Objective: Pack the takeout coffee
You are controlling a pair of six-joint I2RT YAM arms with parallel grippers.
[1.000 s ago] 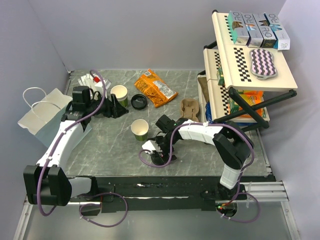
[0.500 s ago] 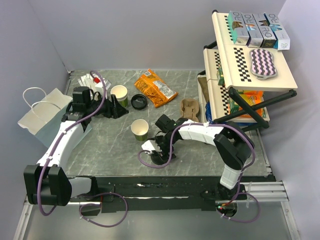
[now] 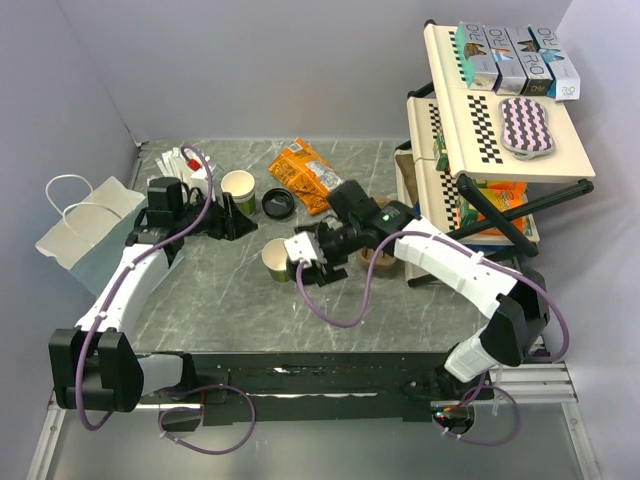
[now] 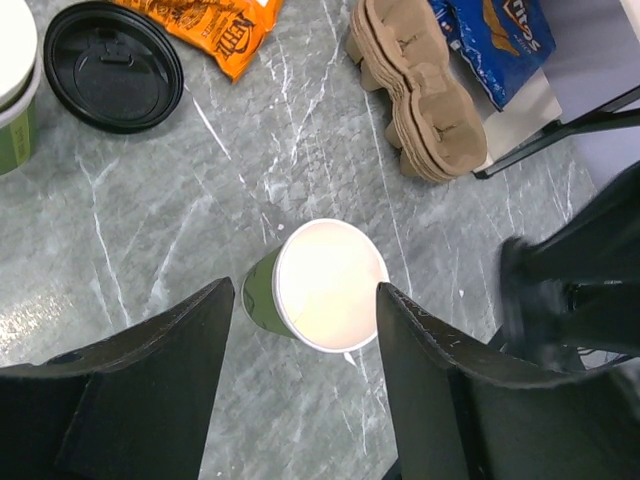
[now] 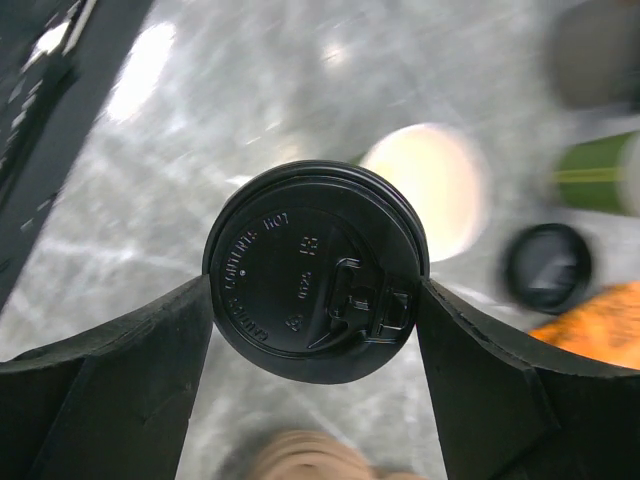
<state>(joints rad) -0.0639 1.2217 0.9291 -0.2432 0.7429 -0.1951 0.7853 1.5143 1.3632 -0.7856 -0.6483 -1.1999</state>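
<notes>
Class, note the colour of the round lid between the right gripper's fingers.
Black. The lid shows best in the right wrist view.

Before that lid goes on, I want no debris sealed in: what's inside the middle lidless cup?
The cup shows only an even pale interior, nothing covering it; liquid or bare paper, unclear.

Your left arm [image 3: 120, 290] runs up the left side of the worktop [image 3: 220, 300], with its wrist turned inward. The left end effector [image 4: 305, 292] points to the right and down, its jaws parted with nothing between them. Your right arm [image 3: 455, 268] stretches from its base up and leftward toward the middle, with the elbow out to the right and the wrist tipped down. The right end effector [image 5: 315, 288] pinches a black lid [image 5: 300, 250] by its rim, one finger pressed against each side.
</notes>
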